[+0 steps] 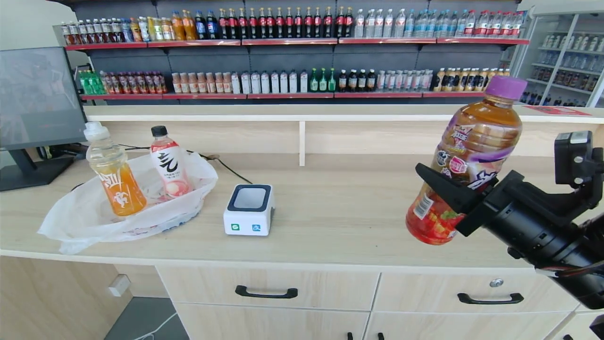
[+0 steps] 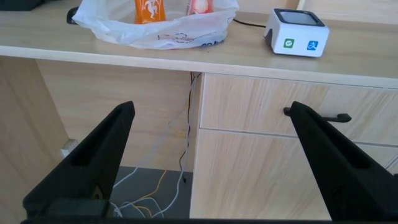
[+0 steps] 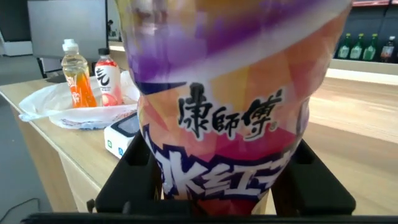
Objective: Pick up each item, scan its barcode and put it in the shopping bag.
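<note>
1. Right pincer (image 1: 453,191) grasps the purple-capped bottle (image 1: 472,156) above the surface (image 1: 339,212), its cap tilted up and rightward.
2. The scanner (image 1: 249,209) sits well to the bottle's left, beside the shopping bag (image 1: 85,217).
3. Left pincer (image 2: 211,109) hangs released, lower down.

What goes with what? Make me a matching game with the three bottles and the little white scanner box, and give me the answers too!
Things:
1. purple-capped bottle
2. orange drink bottle
3. pink bottle
4. scanner

Matches:
A. black cap, standing in the shopping bag
B. on the bare counter, beside the bag
C. held up in the right gripper
D. white cap, standing in the shopping bag

Pairs: 1-C, 2-D, 3-A, 4-B
</note>
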Tool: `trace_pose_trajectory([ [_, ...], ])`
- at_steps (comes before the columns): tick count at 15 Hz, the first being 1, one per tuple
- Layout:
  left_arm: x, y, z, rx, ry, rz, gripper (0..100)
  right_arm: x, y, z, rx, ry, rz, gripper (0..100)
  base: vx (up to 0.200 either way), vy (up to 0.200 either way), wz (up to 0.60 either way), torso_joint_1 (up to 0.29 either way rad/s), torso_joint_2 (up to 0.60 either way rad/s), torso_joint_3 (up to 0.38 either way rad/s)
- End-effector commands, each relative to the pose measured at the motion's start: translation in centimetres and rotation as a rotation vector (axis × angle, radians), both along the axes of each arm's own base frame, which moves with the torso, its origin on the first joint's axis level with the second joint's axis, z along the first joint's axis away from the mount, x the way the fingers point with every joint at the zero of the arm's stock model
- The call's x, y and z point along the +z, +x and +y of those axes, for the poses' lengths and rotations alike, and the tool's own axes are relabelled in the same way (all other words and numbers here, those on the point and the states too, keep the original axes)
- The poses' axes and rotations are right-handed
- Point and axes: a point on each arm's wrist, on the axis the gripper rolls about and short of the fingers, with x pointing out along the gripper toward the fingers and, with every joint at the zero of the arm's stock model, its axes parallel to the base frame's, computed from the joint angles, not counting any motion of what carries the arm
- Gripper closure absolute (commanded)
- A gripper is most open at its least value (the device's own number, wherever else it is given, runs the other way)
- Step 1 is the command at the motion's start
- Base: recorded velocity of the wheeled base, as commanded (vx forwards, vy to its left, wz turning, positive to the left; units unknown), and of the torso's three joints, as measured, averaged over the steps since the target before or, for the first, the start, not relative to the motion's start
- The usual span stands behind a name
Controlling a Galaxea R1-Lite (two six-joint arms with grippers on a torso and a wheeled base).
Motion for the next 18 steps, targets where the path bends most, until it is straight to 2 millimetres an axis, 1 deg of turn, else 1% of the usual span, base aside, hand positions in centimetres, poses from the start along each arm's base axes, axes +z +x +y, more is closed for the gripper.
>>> trace_pose_trajectory([
  [1, 0.0, 0.0, 0.0, 0.002, -0.005, -0.001, 0, -0.2, 0.1, 0.0, -0.006, -0.007, 0.003, 100, 0.000, 0.200, 0.00, 0.002, 0.00, 0.002],
  [3, 0.0, 0.0, 0.0, 0.002, -0.006, 0.000, 0, -0.2, 0.6, 0.1, -0.016, -0.014, -0.004, 100, 0.000, 0.200, 0.00, -0.005, 0.00, 0.002],
  [6, 0.0, 0.0, 0.0, 0.004, -0.011, -0.001, 0, -0.4, 0.7, 0.1, -0.024, -0.044, -0.016, 100, 0.000, 0.200, 0.00, 0.002, 0.00, 0.002],
  [12, 0.0, 0.0, 0.0, 0.002, -0.009, -0.001, 0, -0.5, 0.8, 0.2, -0.024, -0.044, -0.012, 100, 0.000, 0.200, 0.00, 0.000, 0.00, 0.003],
  [14, 0.0, 0.0, 0.0, 0.004, -0.011, -0.001, 0, -0.8, 1.1, 0.3, -0.024, -0.051, 0.000, 100, 0.000, 0.200, 0.00, 0.002, 0.00, 0.002],
  [18, 0.0, 0.0, 0.0, 0.004, -0.009, -0.001, 0, -0.7, 1.5, 0.5, -0.026, -0.065, -0.018, 100, 0.000, 0.200, 0.00, 0.006, 0.00, 0.004],
])
